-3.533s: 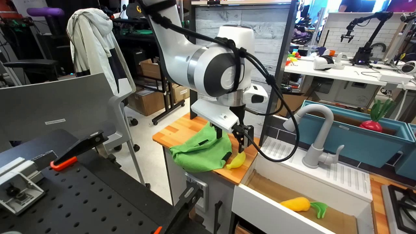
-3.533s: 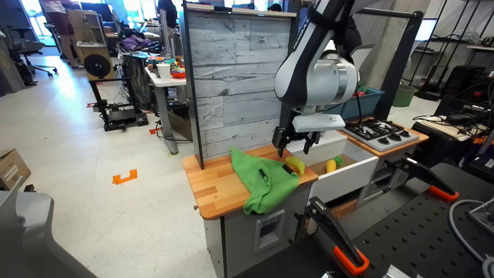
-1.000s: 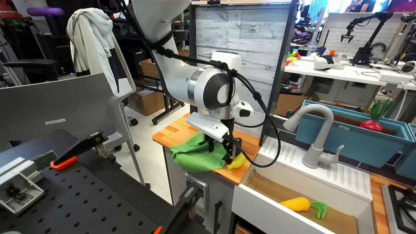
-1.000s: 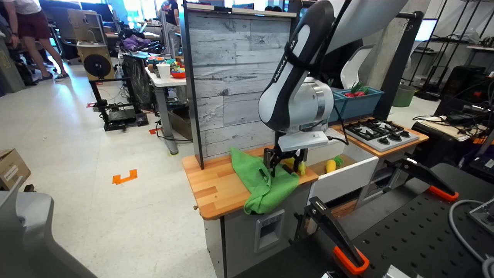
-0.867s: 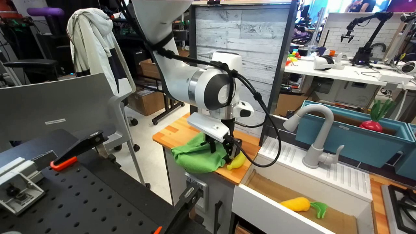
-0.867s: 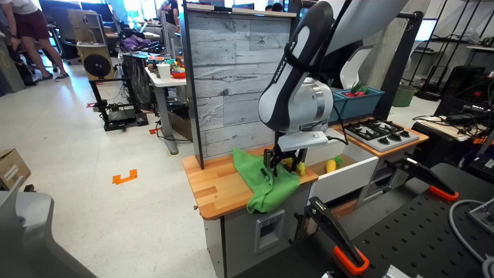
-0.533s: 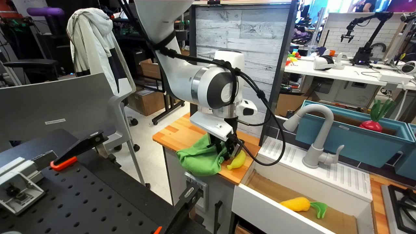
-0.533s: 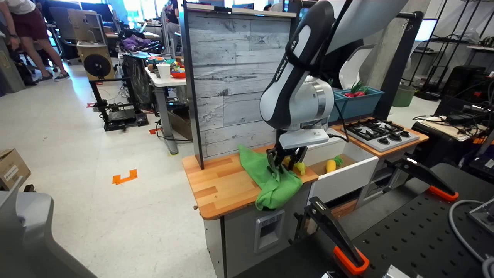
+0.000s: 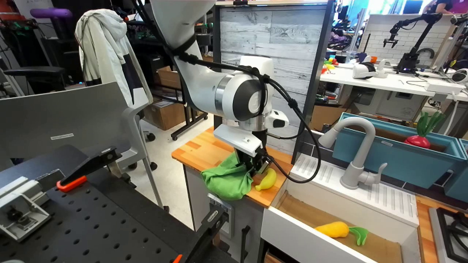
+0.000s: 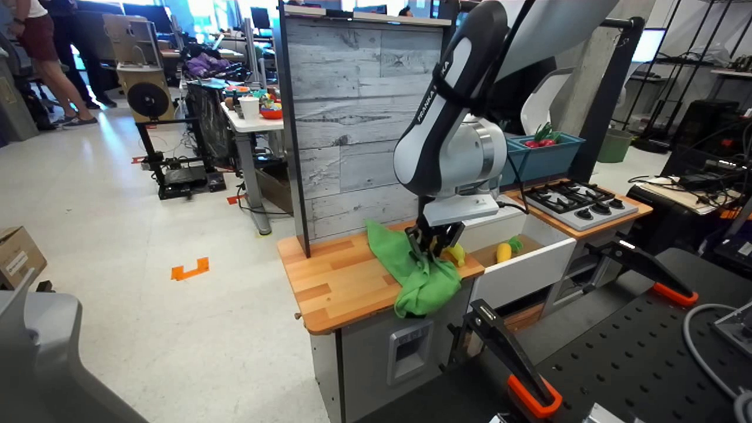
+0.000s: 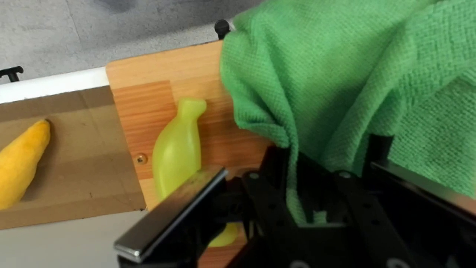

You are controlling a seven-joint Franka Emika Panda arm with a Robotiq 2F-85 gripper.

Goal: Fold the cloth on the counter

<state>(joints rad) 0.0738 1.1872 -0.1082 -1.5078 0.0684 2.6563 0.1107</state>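
Pale planks of the desk (image 10: 338, 285) run back to a grey panel (image 10: 364, 117) along the rear edge. Near the edge by the sink (image 9: 347, 206), my hand (image 10: 432, 256) has its jaws together, clamped on a pinch of the green cloth (image 10: 429, 291); a second ago they stood apart over it. Since then the cloth has crept toward the front corner on that side, more bunched, one end slumping over the front edge. I judge the grip won and the fold itself still to make. From the wrist view alone I see the pinched strip running in between the jaws; an exterior view gives what that misses, a tail of the cloth (image 10: 385, 239) reaching toward the rear edge. Just beside lies a toy banana (image 11: 178, 152), wood showing between, and farther out a toy carrot (image 9: 332, 229) in the sink.
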